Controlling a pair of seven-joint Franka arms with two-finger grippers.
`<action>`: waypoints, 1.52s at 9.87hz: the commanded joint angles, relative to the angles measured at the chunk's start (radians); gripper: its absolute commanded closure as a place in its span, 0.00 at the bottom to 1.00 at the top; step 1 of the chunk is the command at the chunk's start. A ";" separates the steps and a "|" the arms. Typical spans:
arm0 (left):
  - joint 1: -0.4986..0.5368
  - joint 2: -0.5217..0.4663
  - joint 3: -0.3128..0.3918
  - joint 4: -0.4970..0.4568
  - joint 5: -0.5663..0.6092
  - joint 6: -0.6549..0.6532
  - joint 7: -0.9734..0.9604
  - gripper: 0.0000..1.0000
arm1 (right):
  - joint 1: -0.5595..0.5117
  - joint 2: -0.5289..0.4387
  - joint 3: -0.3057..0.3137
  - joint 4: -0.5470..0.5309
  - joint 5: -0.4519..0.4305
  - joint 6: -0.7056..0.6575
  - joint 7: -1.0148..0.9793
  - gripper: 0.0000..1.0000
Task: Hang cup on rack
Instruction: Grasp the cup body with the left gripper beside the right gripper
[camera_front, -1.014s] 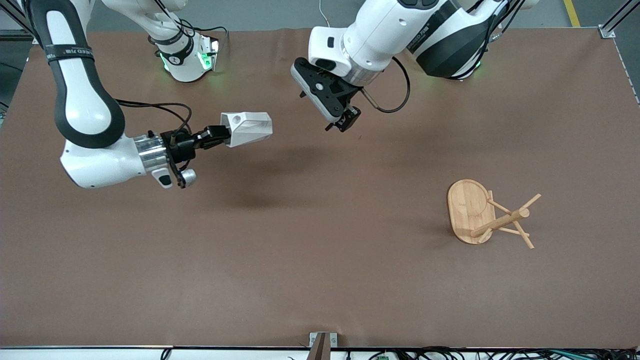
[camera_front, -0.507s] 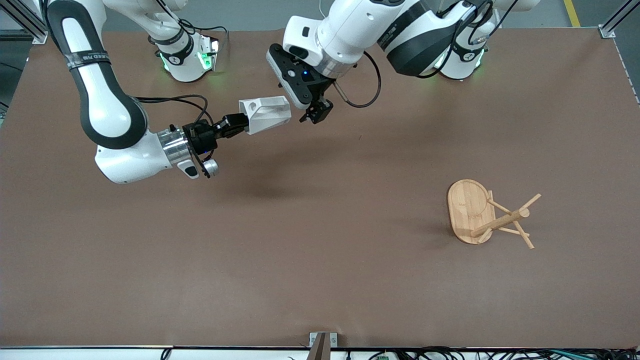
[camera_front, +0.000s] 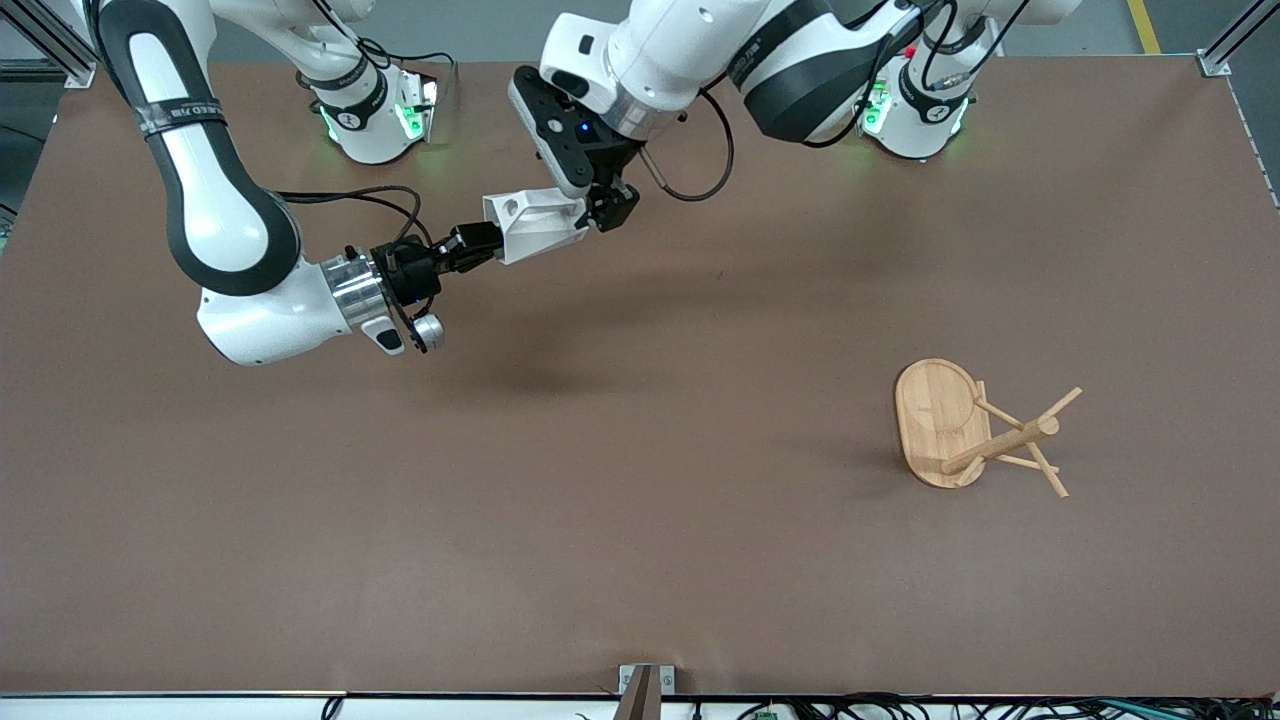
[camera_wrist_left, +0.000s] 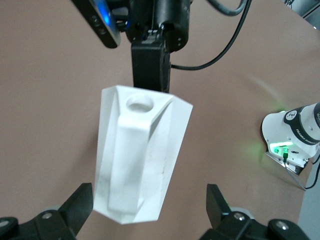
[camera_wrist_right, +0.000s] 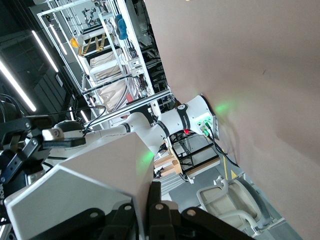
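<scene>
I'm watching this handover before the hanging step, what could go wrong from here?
1. The right claw pinches only one end of the white faceted cup; a bump from the open left claw closing in could tilt it.
2. The bamboo peg rack stands upright, but hanging may fail.

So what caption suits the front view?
Right pincer holds the cup aloft; open left pincer straddles it.

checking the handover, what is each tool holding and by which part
Right tool grips the cup at its handle end. Left tool holds nothing, open around it.
</scene>
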 joint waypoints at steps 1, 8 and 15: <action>-0.010 0.051 0.002 -0.004 0.070 0.024 0.022 0.00 | -0.006 -0.043 0.007 -0.029 0.028 -0.005 -0.012 1.00; -0.039 0.080 0.002 -0.011 0.119 0.072 0.028 0.66 | -0.006 -0.079 0.008 -0.048 0.028 -0.010 -0.003 1.00; 0.016 0.063 0.011 -0.007 0.134 0.004 0.031 0.99 | -0.024 -0.122 0.004 0.006 -0.048 -0.017 0.173 0.00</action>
